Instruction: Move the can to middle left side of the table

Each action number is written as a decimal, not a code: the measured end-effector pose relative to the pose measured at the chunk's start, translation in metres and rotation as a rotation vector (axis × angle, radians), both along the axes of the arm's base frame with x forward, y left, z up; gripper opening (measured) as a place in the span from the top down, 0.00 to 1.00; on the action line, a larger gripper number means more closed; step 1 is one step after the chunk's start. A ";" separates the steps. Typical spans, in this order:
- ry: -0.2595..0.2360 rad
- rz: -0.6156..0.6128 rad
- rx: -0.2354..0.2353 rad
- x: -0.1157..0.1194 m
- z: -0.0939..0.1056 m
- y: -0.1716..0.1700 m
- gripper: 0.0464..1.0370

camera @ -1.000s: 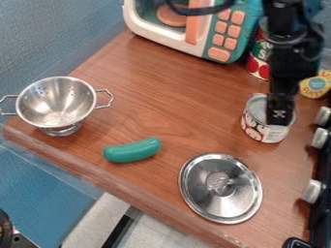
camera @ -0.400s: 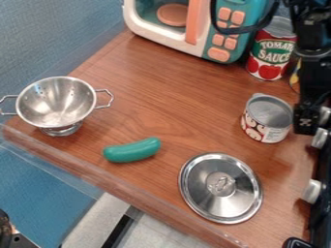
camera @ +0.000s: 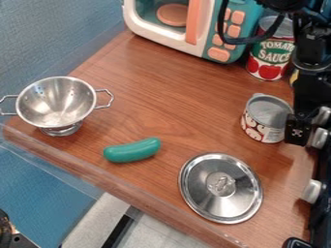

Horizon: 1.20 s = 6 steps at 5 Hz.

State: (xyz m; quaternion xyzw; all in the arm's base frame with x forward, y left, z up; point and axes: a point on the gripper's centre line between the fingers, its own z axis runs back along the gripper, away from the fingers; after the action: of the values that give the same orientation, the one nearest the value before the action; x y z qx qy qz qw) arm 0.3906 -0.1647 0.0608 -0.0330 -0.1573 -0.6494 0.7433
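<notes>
Pre-grasp step, prob.: w/ small can just beside hand (open/closed can't be told), hand should be centred above it next.

Blue wall along left of brown wooden table, grain showing; pale floor below, dark strip beside it.
</notes>
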 end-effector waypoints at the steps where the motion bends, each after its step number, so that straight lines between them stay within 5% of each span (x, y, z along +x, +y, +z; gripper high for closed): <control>1: -0.001 -0.023 0.007 -0.001 -0.001 0.001 0.04; 6: 0.032 -0.033 0.133 0.015 -0.001 0.113 0.04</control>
State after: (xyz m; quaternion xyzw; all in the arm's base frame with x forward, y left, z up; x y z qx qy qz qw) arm 0.4056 -0.0513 0.0596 0.0034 -0.1015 -0.6701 0.7353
